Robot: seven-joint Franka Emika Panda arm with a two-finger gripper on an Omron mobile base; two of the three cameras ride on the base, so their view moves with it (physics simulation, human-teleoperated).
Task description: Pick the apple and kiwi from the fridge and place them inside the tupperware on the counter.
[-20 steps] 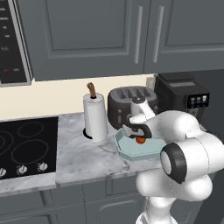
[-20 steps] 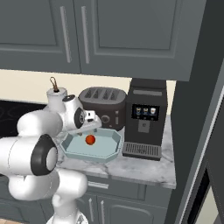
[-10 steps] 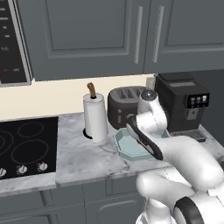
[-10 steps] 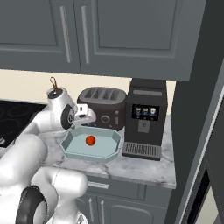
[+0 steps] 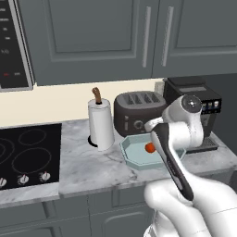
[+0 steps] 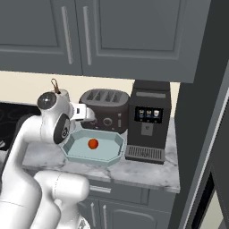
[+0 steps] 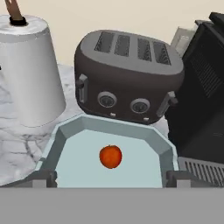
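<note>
1. The two-finger gripper [image 7: 111,178] is seen with its dark tips spread wide apart at either side of the hand view; nothing is held or touched.
2. The small round red-orange apple [image 7: 110,156] lies inside the shallow pale blue-green translucent tupperware [image 7: 65,131], on its smooth floor, apart from the flared walls.
3. The tupperware sits on the light grey marbled counter [image 5: 88,166].
4. A dark rounded four-slot toaster [image 7: 127,74] stands just behind it, with a white paper-towel roll [image 7: 30,70] beside it.

Apple [image 7: 110,156] lies inside tupperware [image 7: 61,135] before toaster [image 7: 127,76]
</note>
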